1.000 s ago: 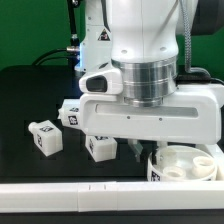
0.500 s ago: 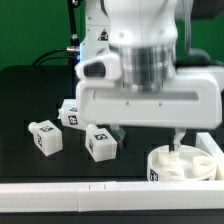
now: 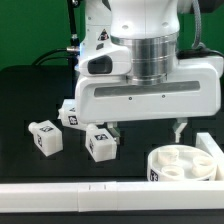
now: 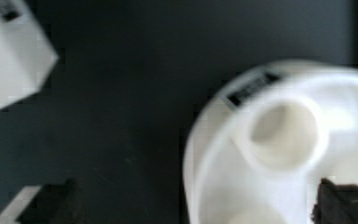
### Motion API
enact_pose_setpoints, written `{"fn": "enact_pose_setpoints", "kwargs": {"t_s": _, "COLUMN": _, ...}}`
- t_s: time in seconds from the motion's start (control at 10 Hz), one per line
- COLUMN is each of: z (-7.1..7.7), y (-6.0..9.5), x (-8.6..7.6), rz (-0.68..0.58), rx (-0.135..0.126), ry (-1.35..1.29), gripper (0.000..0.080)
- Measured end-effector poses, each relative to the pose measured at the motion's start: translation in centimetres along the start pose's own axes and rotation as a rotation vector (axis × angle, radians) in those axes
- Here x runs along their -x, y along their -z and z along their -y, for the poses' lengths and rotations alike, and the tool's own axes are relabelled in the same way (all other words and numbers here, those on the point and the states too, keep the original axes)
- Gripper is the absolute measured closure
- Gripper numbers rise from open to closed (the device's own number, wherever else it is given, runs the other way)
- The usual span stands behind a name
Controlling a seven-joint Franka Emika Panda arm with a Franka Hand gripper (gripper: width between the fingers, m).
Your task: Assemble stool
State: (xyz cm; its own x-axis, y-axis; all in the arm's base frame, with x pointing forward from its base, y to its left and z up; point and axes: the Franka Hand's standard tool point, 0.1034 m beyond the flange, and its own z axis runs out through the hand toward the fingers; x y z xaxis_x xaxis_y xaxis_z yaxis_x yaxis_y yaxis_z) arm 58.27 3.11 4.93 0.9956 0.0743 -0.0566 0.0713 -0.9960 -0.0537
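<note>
1. Clearly, in the exterior view the gripper hangs over the black table with its fingers spread wide and nothing between them. The round seat lies flat at the near right, below the fingers and apart from both.
2. Further left in the same view, the first leg sits at the near left. The second leg lies just beside one finger, and the third leg lies farther back, partly hidden by the gripper body.
3. Judging by its look, the seat is stiff, light moulded plastic with a smooth surface that may slip. Its raised rim or the walls of its recesses look like the best holds. The blocky legs offer flat opposite faces to pinch.
4. Next, the wrist view shows the seat close up and blurred, with one round recess showing. The dark fingertips stand well apart, and the seat lies off-centre between them, ungripped.
5. Lastly, the only markings are black-and-white square tags. One tag sits on the seat's rim and others on the legs. No brand or readable writing shows in either view.
</note>
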Motion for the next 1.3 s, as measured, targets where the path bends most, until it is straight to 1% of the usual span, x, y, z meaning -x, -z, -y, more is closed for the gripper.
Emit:
{"fn": "enact_pose_setpoints", "kwargs": {"t_s": 0.1, "z": -0.7, "y": -0.1, "x": 0.4, "rz": 0.002, "rx": 0.029, "ry": 0.157, "gripper": 0.0151}}
{"fn": "enact_pose_setpoints", "kwargs": {"t_s": 0.2, "z": -1.3, "y": -0.2, "x": 0.6, "rz": -0.016, "rx": 0.038, "ry": 0.23, "gripper": 0.0151}}
{"fn": "enact_pose_setpoints", "kwargs": {"t_s": 0.3, "z": -1.9, "y": -0.3, "x": 0.7, "rz": -0.038, "rx": 0.005, "ry": 0.16, "gripper": 0.0151}}
{"fn": "enact_pose_setpoints", "kwargs": {"t_s": 0.4, "z": -2.0, "y": -0.3, "x": 0.8, "rz": -0.033, "rx": 0.016, "ry": 0.186, "gripper": 0.0151}}
{"fn": "enact_pose_setpoints", "kwargs": {"t_s": 0.5, "z": -2.1, "y": -0.6, "x": 0.8, "rz": -0.017, "rx": 0.012, "ry": 0.18, "gripper": 0.0151}}
{"fn": "enact_pose_setpoints", "kwargs": {"t_s": 0.6, "z": -3.3, "y": -1.2, "x": 0.5, "rz": 0.0, "rx": 0.015, "ry": 0.165, "gripper": 0.0151}}
{"fn": "enact_pose_setpoints", "kwargs": {"t_s": 0.7, "z": -4.8, "y": -1.1, "x": 0.7, "rz": 0.044, "rx": 0.012, "ry": 0.143, "gripper": 0.0151}}
{"fn": "enact_pose_setpoints", "kwargs": {"t_s": 0.8, "z": -5.4, "y": -1.3, "x": 1.7, "rz": 0.154, "rx": 0.029, "ry": 0.116, "gripper": 0.0151}}
{"fn": "enact_pose_setpoints", "kwargs": {"t_s": 0.9, "z": -5.3, "y": -1.2, "x": 1.5, "rz": 0.222, "rx": 0.039, "ry": 0.082, "gripper": 0.0151}}
{"fn": "enact_pose_setpoints", "kwargs": {"t_s": 1.1, "z": -4.9, "y": -1.4, "x": 1.6, "rz": 0.327, "rx": 0.021, "ry": 0.086, "gripper": 0.0151}}
{"fn": "enact_pose_setpoints", "kwargs": {"t_s": 1.2, "z": -4.7, "y": -1.5, "x": 2.6, "rz": 0.426, "rx": 0.01, "ry": 0.068, "gripper": 0.0151}}
{"fn": "enact_pose_setpoints", "kwargs": {"t_s": 1.3, "z": -4.7, "y": -1.9, "x": 2.8, "rz": 0.546, "rx": 0.002, "ry": 0.05, "gripper": 0.0151}}
